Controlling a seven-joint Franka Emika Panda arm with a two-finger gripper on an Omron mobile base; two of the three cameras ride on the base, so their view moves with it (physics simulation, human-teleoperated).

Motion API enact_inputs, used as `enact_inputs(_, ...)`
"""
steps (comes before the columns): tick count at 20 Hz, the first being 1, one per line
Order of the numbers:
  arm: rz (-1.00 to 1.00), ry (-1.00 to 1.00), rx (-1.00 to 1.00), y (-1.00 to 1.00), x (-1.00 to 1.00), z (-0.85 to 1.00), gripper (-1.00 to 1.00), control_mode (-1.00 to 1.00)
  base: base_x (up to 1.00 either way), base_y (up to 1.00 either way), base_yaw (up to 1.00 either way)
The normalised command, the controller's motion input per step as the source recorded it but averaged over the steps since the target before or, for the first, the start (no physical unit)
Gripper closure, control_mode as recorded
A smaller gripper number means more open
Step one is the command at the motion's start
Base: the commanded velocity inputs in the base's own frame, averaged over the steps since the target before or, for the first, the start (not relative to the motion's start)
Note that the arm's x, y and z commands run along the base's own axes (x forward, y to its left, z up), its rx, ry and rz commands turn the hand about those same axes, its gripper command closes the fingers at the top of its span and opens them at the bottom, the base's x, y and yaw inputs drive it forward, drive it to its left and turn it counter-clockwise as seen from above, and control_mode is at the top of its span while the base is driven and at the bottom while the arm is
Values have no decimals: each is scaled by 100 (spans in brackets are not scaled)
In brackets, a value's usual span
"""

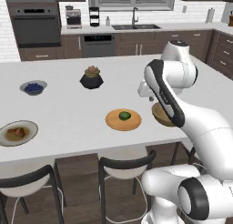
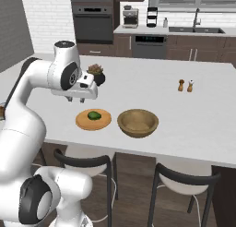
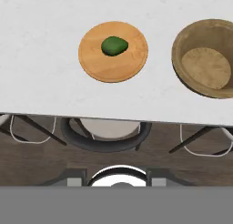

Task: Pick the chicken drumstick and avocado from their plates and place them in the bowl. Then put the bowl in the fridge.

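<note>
Avocado (image 3: 113, 45) sits a bit off-centre on the flat wooden plate (image 3: 95, 68), w/ bare plate all round it. Looks small, rounded, smooth-skinned, prob light and fairly firm, so likely to roll or squirt out if pinched off-centre. Best guess: come straight down and close across its narrow middle, fingers clear of the plate surface.

Drumstick (image 1: 17, 132) lies in the pale-rimmed dish (image 1: 27, 125), far off to the arm's left on the bench (image 1: 68, 114), well apart from the rest. Lumpy, prob soft-ish and greasy; take it across the thick part.

Bowl (image 2: 138, 122) stands just beside the wooden plate, not touching, near the bench's front edge. It's empty, deep and stiff; the rim is the likely hold later on.

Pincer (image 2: 76, 99) hangs above the bench behind the wooden plate, holding nothing as far as I can see; jaws apart.

Room: open bench between plate and bowl, so a short hop. Plant pot (image 2: 97, 75) sits behind the arm, blueberry bowl (image 1: 32, 87) further left, shakers (image 2: 185, 86) well off to the right. Front edge is close and stools (image 3: 107, 136) stand below, so a dropped fruit could roll off
</note>
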Motion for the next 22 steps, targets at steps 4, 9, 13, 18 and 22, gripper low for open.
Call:
enact_inputs(4, 2, -5, -1, 6, -32, 0, -100, -100, 0, 0, 0)
enact_inputs(9, 11, 0, 0, 15, -67, -26, -100, -100, 0, 0, 0)
enact_inputs(13, 28, 8, 0, 0, 11, -19, -100, -100, 0, 0, 0)
enact_inputs(18, 40, 1, 0, 0, 64, -6, -100, -100, 0, 0, 0)
enact_inputs(22, 39, 7, 0, 2, 77, -9, -100, -100, 0, 0, 0)
